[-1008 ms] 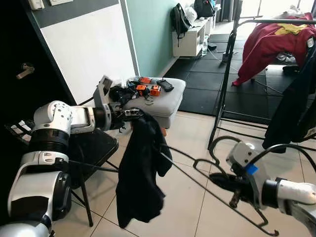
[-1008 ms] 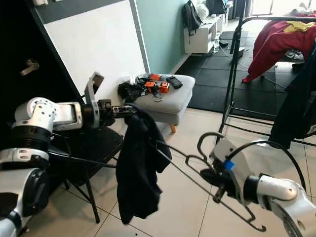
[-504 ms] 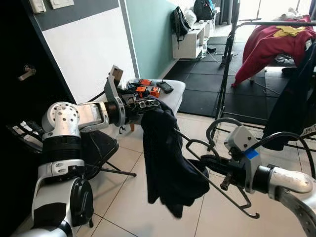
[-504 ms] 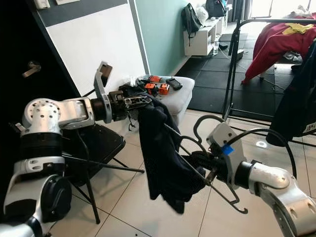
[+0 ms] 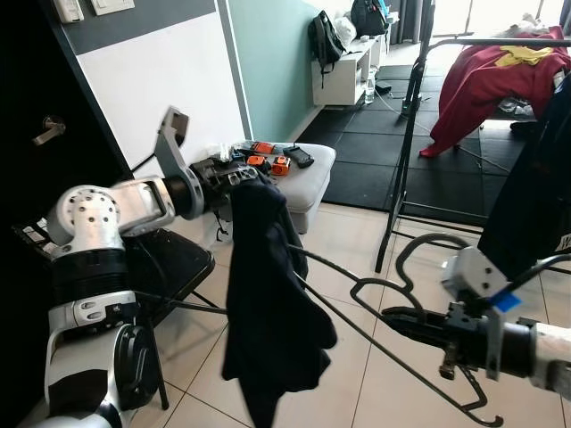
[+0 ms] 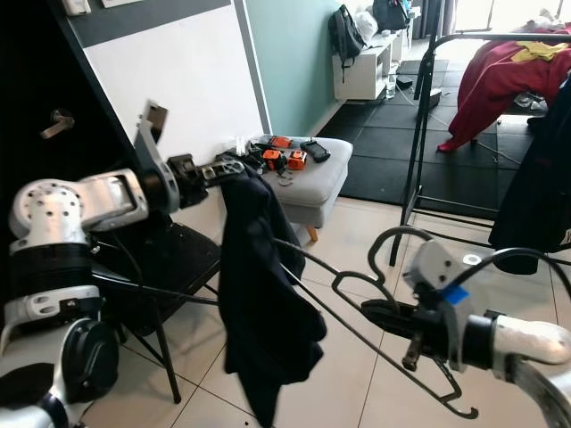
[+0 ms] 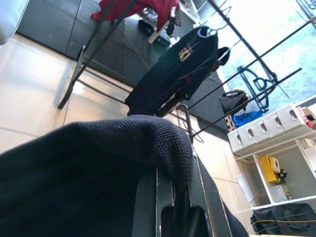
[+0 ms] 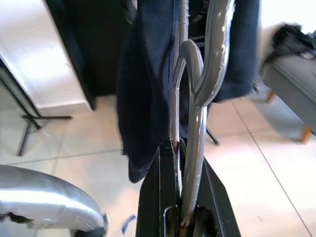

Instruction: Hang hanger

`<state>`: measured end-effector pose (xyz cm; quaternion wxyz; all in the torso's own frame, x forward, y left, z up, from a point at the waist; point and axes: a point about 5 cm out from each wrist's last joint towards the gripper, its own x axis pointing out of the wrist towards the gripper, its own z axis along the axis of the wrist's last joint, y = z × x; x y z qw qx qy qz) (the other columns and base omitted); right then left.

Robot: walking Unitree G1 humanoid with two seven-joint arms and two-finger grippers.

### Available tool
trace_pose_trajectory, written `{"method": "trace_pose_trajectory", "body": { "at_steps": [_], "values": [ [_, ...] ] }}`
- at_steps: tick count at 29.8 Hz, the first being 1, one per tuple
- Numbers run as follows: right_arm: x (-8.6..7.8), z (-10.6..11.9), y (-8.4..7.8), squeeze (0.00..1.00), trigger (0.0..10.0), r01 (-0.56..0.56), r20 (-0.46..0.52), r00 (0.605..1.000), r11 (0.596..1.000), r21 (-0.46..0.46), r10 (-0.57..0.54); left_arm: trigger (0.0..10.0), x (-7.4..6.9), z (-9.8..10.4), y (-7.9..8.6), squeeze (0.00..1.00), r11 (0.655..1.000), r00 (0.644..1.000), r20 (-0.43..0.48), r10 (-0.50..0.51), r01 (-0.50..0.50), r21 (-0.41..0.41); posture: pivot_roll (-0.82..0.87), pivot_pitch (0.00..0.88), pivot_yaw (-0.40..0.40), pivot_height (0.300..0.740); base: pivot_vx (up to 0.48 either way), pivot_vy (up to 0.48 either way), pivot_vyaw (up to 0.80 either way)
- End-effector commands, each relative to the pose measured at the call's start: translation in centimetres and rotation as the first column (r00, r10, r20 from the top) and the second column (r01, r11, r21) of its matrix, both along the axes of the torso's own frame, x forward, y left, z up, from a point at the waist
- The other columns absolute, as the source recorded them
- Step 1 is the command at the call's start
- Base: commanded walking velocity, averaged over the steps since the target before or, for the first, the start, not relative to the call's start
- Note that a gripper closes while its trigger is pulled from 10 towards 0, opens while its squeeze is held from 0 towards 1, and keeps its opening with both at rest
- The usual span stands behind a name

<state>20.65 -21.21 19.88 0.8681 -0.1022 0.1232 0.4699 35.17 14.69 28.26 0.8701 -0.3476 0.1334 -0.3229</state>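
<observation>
Nearest the camera, the right claw (image 5: 406, 323) is clamped on a thin dark metal hanger (image 5: 393, 343), its two black fingers pinching the wire frame just below the curved hook, which arcs up over the claw; in the right wrist view the grey, smooth bar of the hanger (image 8: 200, 98) runs straight between the fingers (image 8: 165, 187). The hanger's long straight arm slants up and left until it disappears into a dark navy garment (image 5: 268, 312), a soft knit cloth that hangs in heavy folds above the glossy beige floor tiles (image 5: 357, 250). The left claw (image 5: 239, 178), at the end of the raised silver arm, is closed on the top of that garment; the left wrist view shows the coarse weave of the cloth (image 7: 98, 158) draped over its fingers (image 7: 148, 207). Below the left arm stands a black folding chair (image 5: 174, 267). Behind the garment is a padded grey ottoman (image 5: 299, 183) carrying small orange and black items. Farther back, in front of black floor mats, a black tubular clothes rack (image 5: 410, 134) holds another dark garment; a crumpled red cloth (image 5: 486, 76) lies behind the rack.
</observation>
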Motion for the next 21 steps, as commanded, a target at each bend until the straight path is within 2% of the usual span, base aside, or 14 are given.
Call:
{"method": "trace_pose_trajectory", "body": {
  "at_steps": [1, 5, 10, 13, 14, 15, 16, 17, 18, 21],
  "values": [
    [-0.4, 0.2, 0.9, 0.00, 10.0, -0.057, 0.006, 0.998, 0.997, 0.044, 0.057, 10.0, -0.2, 1.1, 0.2, 0.00, 1.000, 0.999, 0.041, 0.014, -0.013, -0.023, -0.12, 0.000, 0.147, 0.740, 0.000, 0.000, 0.00],
    [-0.5, 0.2, 1.4, 0.00, 10.0, -0.081, 0.008, 0.997, 0.994, 0.071, 0.080, 10.0, -0.3, 1.3, 0.1, 0.00, 1.000, 0.999, 0.050, 0.012, -0.011, -0.028, -0.12, 0.000, 0.144, 0.740, 0.000, 0.000, 0.00],
    [1.1, 0.6, 1.8, 0.00, 10.0, -0.046, 0.068, 0.997, 0.997, 0.060, 0.042, 10.0, -0.7, 1.5, -0.5, 0.00, 0.999, 0.998, 0.057, -0.006, 0.008, -0.042, -0.12, 0.000, 0.125, 0.740, 0.000, 0.000, 0.00],
    [1.4, 0.6, 1.8, 0.00, 10.0, -0.036, 0.079, 0.996, 0.998, 0.056, 0.031, 10.0, -0.8, 1.5, -0.7, 0.00, 0.999, 0.998, 0.057, -0.007, 0.010, -0.046, -0.12, 0.000, 0.125, 0.740, 0.000, 0.000, 0.00],
    [2.1, 0.7, 1.7, 0.00, 10.0, 0.001, 0.098, 0.995, 0.999, 0.040, -0.005, 10.0, -0.9, 1.5, -0.9, 0.00, 0.999, 0.998, 0.056, -0.008, 0.010, -0.053, -0.11, 0.000, 0.117, 0.740, 0.000, 0.000, 0.00],
    [2.1, 0.7, 1.7, 0.00, 10.0, 0.001, 0.098, 0.995, 0.999, 0.040, -0.005, 10.0, -0.9, 1.5, -0.9, 0.00, 0.999, 0.998, 0.056, -0.008, 0.010, -0.053, -0.11, 0.000, 0.117, 0.740, 0.000, 0.000, 0.00],
    [3.1, 0.9, 1.5, 0.00, 10.0, 0.056, 0.122, 0.991, 0.998, 0.022, -0.058, 10.0, -1.1, 1.6, -1.2, 0.00, 0.998, 0.998, 0.056, -0.007, 0.010, -0.063, -0.11, 0.000, 0.114, 0.740, 0.000, 0.000, 0.00],
    [3.1, 0.9, 1.5, 0.00, 10.0, 0.056, 0.122, 0.991, 0.998, 0.022, -0.058, 10.0, -1.1, 1.6, -1.2, 0.00, 0.998, 0.998, 0.056, -0.007, 0.010, -0.063, -0.11, 0.000, 0.114, 0.740, 0.000, 0.000, 0.00],
    [4.7, 1.2, 1.0, 0.00, 10.0, 0.157, 0.154, 0.976, 0.988, 0.002, -0.155, 10.0, -1.3, 1.6, -1.5, 0.00, 0.997, 0.999, 0.053, -0.004, 0.009, -0.081, -0.11, 0.000, 0.107, 0.740, 0.000, 0.000, 0.00],
    [5.2, 1.4, 0.7, 0.00, 10.0, 0.190, 0.164, 0.969, 0.982, -0.008, -0.186, 10.0, -1.3, 1.5, -1.5, 0.00, 0.996, 0.999, 0.050, 0.006, -0.002, -0.086, -0.11, 0.000, 0.103, 0.740, 0.000, 0.000, 0.00]
  ]
}}
